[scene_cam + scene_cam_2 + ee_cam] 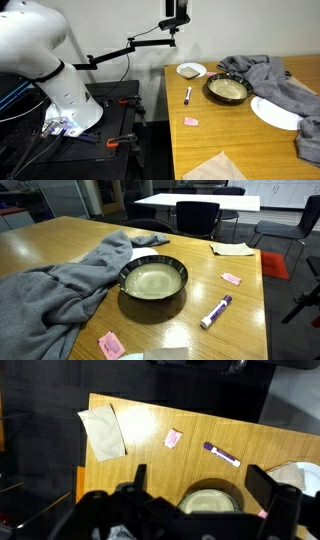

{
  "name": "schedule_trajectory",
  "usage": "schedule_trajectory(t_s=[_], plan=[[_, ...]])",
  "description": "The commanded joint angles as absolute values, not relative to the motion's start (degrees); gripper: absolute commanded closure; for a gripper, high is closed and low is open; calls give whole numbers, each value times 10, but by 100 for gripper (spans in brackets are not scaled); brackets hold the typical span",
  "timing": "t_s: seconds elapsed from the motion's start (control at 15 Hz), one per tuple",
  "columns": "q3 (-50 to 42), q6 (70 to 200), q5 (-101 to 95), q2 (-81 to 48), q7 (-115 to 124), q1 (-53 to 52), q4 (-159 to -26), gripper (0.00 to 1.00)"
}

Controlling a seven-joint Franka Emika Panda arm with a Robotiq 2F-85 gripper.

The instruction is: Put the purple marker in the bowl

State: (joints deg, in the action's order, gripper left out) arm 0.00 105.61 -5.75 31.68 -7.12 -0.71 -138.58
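Start from a gripper (198,472) spread wide, holding nothing, high above the table (150,420). Look just past the fingertips in the wrist view for the purple marker (222,454), lying flat on bare wood and touching nothing. Find the bowl (213,502) closer in, under the gap between the fingers and partly hidden by the gripper body. Treat the step in hand as the approach, with nothing yet grasped. Shift forward a little, then come straight down over the middle of the barrel. Turn the wrist first: lying at a shallow slant, nearly along the finger-to-finger line, so probably shoved endwise unless closed upon crosswise. Keep the fingers wide until straddling the barrel, stop just short of the wood, and close gently. Expect some rolling from so slim and round a thing. Stay clear of the pink square (173,437), also ahead of the fingertips and off to one side of the marker. Know the marker (216,311) in an exterior view as a short slim stick, dark purple along the body, whitish at one end. Much shorter than the width of the bowl (153,280), and near that dark rim without touching.
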Motion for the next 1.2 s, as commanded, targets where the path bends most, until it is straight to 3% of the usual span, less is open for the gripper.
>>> schedule_trajectory(t_s=[0.0,1.13], plan=[[-4,1103,-70,309,-135,-31,-1402,0],[-21,1436,1,98,-461,-108,-1461,0]])
